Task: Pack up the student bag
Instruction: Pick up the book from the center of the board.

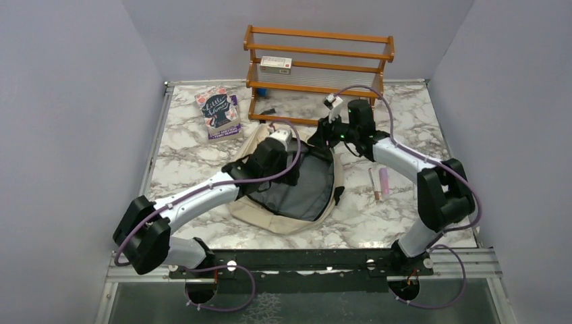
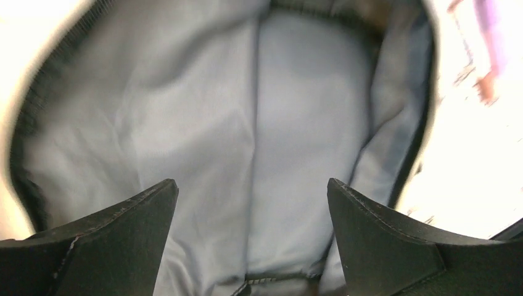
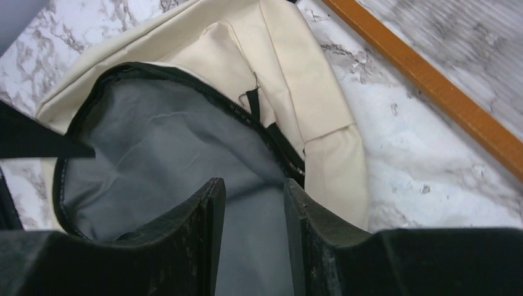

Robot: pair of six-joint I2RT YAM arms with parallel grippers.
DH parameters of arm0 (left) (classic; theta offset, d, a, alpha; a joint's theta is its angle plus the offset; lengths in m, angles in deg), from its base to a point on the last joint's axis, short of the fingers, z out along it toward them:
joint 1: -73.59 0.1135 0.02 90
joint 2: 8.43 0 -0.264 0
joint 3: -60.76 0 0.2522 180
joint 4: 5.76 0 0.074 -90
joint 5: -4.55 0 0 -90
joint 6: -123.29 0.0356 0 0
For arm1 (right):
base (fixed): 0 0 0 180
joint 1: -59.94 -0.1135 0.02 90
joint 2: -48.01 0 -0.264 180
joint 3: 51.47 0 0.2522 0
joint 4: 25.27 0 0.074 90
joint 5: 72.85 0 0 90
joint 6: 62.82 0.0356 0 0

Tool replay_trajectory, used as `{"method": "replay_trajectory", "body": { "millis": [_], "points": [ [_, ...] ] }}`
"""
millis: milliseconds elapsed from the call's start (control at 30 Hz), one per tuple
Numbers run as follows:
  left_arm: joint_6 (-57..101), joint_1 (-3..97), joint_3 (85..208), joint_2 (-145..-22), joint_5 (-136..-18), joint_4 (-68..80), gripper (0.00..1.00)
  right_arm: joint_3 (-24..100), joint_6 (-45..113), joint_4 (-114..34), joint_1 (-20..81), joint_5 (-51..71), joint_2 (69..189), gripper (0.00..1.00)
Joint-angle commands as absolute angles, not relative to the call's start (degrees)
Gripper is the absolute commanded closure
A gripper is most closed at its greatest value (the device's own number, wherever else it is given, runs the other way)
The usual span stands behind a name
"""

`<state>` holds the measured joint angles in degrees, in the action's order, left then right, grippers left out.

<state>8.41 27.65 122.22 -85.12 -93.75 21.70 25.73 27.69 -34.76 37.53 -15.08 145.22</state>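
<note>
left wrist shows the left end effector (image 2: 251, 185) spread wide over the student bag's (image 2: 296, 111) smooth grey lining

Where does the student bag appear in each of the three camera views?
Top external: the student bag lies open at the centre of the table.
Left wrist: its inside fills nearly the whole picture.
Right wrist: left and centre, with its mouth open.
Shared landmark: the grey lining, visible in all three.

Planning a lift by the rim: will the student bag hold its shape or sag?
Likely sags: the student bag lies slumped flat, its canvas creased. Probably light, since only grey lining shows inside. The open mouth may fold shut.
</note>
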Motion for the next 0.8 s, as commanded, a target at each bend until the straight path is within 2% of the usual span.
{"method": "replay_trajectory", "body": {
  "millis": [0,133,467,633,767],
  "points": [
    [12.19,33.5,132.97,-83.03,-93.0,25.04,0.08,19.53,36.04,-30.27,37.78,-9.57,137.75,0.54],
    [12.52,44.86,136.67,-83.14,-89.07,24.76,0.07,16.3,41.6,-30.17,37.72,-7.18,133.1,0.52],
    [5.13,75.19,139.16,-90.22,-76.87,18.67,0.05,8.1,49.48,-30.79,37.7,-11.92,123.37,0.52],
    [0.47,84.52,138.39,-97.73,-70.41,9.92,0.05,3.62,51.6,-31.0,37.7,-13.67,119.35,0.51],
    [-5.03,89.28,137.2,-104.26,-60.87,-2.95,0.03,1.38,52.06,-31.78,37.7,-15.47,117.24,0.51]
  ]
}}
